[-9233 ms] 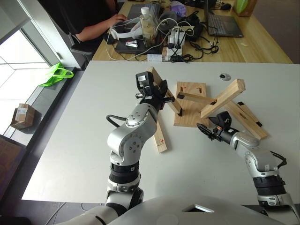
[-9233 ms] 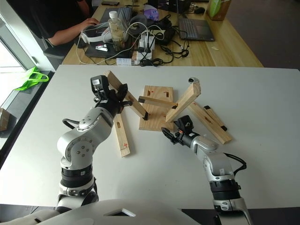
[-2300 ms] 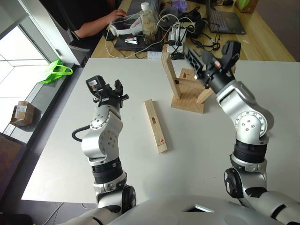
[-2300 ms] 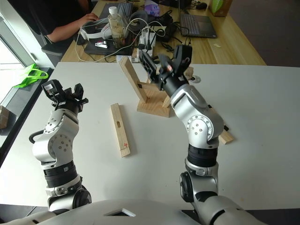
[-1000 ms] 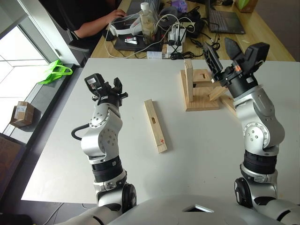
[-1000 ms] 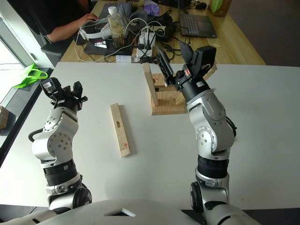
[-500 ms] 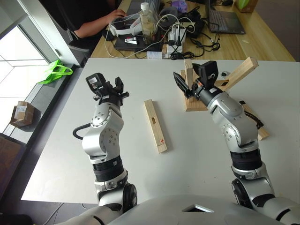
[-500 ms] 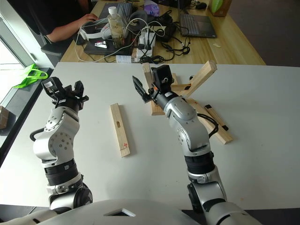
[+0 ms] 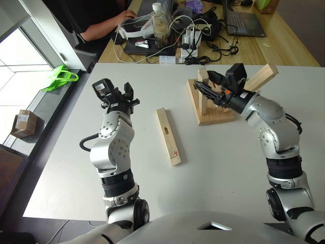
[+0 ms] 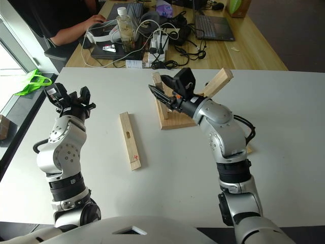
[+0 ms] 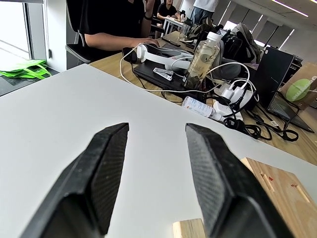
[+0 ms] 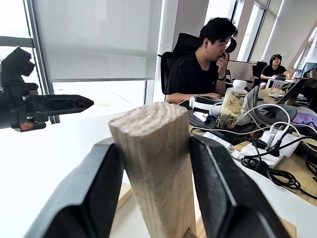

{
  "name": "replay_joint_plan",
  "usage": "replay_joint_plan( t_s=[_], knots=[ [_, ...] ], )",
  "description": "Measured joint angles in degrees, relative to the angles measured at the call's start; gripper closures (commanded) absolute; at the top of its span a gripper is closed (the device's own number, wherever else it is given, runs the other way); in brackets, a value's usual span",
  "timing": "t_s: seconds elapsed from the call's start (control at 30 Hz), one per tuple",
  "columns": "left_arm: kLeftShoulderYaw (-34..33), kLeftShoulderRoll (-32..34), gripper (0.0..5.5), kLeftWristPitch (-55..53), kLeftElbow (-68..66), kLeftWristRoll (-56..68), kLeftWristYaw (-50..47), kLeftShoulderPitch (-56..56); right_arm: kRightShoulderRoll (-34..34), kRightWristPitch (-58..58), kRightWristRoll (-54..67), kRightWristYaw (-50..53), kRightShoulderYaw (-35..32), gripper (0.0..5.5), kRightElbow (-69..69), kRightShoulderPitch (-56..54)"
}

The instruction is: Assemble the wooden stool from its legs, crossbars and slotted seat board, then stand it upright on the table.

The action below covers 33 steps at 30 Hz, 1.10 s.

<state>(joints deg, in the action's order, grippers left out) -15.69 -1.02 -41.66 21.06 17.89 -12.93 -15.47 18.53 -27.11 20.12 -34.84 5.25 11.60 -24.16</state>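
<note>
The slotted seat board (image 9: 218, 116) lies flat at the far middle of the white table. One leg (image 9: 203, 96) stands upright in it. My right gripper (image 9: 203, 85) is shut on that leg's top, and in the right wrist view the leg (image 12: 158, 163) sits tight between both fingers (image 12: 94, 198). A second leg (image 9: 262, 76) slants up from the board to the right. A loose slotted piece (image 9: 168, 135) lies flat left of the board. My left gripper (image 9: 118, 98) is held up at the far left, open and empty, with its fingers (image 11: 106, 173) spread.
Behind the white table stands a wooden desk (image 9: 284, 46) with a bottle (image 9: 159, 23), cables, headphones and laptops; a person sits at it. Another wooden piece (image 10: 247, 149) shows behind my right forearm. The table's near half (image 9: 193, 188) is bare.
My right gripper has come from beside the upright leg to the leg's top and shut on it, with the elbow swinging right. The seat board has turned slightly. My left arm has moved from near the board out to the far left and stayed there.
</note>
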Motion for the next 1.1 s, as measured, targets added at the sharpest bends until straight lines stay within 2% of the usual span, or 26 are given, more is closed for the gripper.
replay_joint_plan(
  t_s=[0.27,0.4,0.53,0.57,0.7,0.73,0.87,0.97,1.1],
  knots=[
    [-0.16,0.13,3.36,0.17,-0.27,0.00,-0.09,-0.05,12.18,-1.49,9.03,-16.90,-7.72,3.72,-0.29,0.12],
    [-0.11,0.38,3.36,0.21,-1.03,-0.01,-0.04,-0.78,16.55,-1.77,14.30,-27.78,-7.86,3.74,0.48,0.97],
    [-0.12,0.76,3.36,0.22,-1.57,0.00,0.11,-1.14,21.47,2.47,12.48,-35.96,-5.45,3.74,-0.16,1.86],
    [-0.14,0.83,3.36,0.22,-1.59,0.01,0.21,-1.24,21.81,4.29,11.45,-36.15,-4.89,3.39,-2.06,1.84],
    [-0.14,1.17,3.36,0.19,-1.67,-0.01,0.65,-1.26,21.86,7.31,6.58,-34.71,-3.88,2.73,-9.32,2.18],
    [0.49,2.42,3.36,-0.07,-2.15,0.02,2.25,-1.46,21.86,8.05,6.33,-34.58,-3.90,2.56,-10.16,2.49],
    [6.30,12.52,3.36,-1.54,-7.06,0.34,15.84,-7.25,21.83,5.67,7.61,-32.98,-5.07,2.56,-10.04,3.59],
    [13.04,20.79,3.36,-0.01,-17.59,0.58,32.57,-16.12,22.08,1.93,10.49,-32.03,-7.77,2.56,-9.46,3.57],
    [20.57,25.58,3.36,4.98,-34.26,-1.10,50.34,-25.89,23.62,0.88,9.32,-30.67,-9.11,2.56,-11.90,2.74]
  ],
)
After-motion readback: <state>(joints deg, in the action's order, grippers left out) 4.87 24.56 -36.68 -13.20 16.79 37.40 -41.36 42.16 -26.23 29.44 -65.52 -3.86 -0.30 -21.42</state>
